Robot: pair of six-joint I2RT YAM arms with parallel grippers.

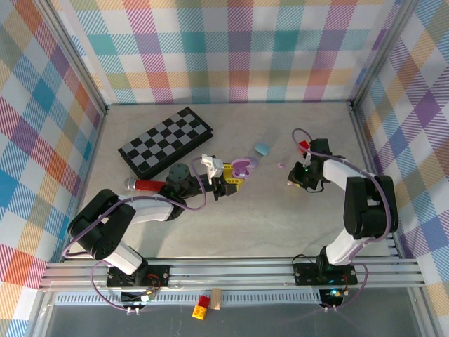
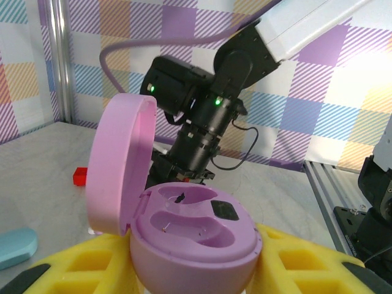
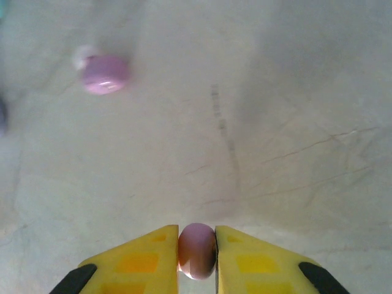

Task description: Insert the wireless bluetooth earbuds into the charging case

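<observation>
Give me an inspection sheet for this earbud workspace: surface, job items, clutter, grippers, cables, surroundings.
Surface: grey marbled tabletop, no spills seen.
Job's things: open purple oval charging case, both wells without buds; one pink earbud gripped; second pink earbud loose on the table.
Clutter: closed teal case, small red block, black-and-grey checkerboard, red-and-silver cylinder, dark round disc.
Grippers: left gripper shut on the case; right gripper shut on the earbud.
Cables: purple cable looped along the right arm.
Surroundings: pastel plaid walls, aluminium rails.
</observation>
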